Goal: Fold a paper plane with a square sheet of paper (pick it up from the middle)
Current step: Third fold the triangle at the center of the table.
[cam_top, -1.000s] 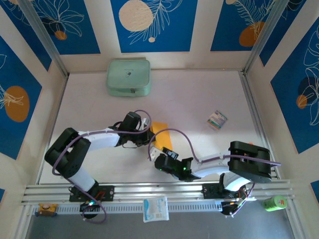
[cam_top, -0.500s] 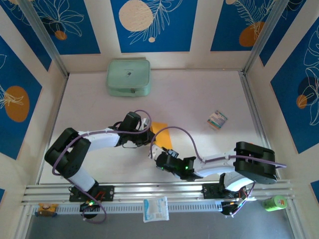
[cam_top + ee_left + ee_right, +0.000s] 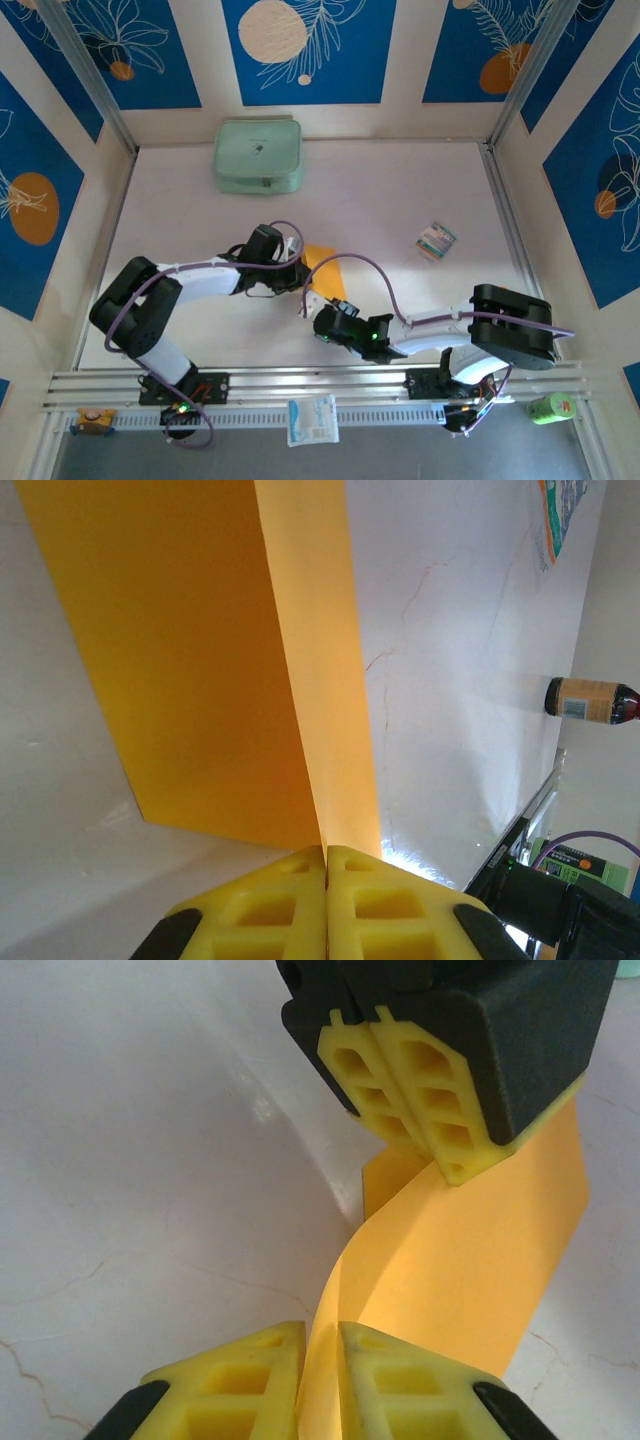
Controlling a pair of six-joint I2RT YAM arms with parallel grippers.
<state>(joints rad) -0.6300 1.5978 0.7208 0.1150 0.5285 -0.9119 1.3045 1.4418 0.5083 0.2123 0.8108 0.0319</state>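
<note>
The square sheet of paper (image 3: 319, 257) is orange-yellow and held off the white table between both grippers. My left gripper (image 3: 298, 272) is shut on one edge of it; in the left wrist view the sheet (image 3: 200, 660) runs away from the closed gripper (image 3: 326, 852) with a crease down it. My right gripper (image 3: 311, 301) is below it. In the right wrist view the sheet (image 3: 470, 1260) bends in an S from the left gripper's fingers (image 3: 400, 1080) down into my right gripper (image 3: 322, 1345), whose jaws are closing on its lower edge.
A pale green zipped pouch (image 3: 258, 155) lies at the back left. A small striped card (image 3: 436, 241) lies to the right. A white-and-blue packet (image 3: 313, 419) and a green bottle (image 3: 548, 407) sit beyond the front rail. Blue-patterned walls enclose the table.
My right gripper's jaws have narrowed onto the sheet's lower edge. The left gripper has kept its hold and place.
</note>
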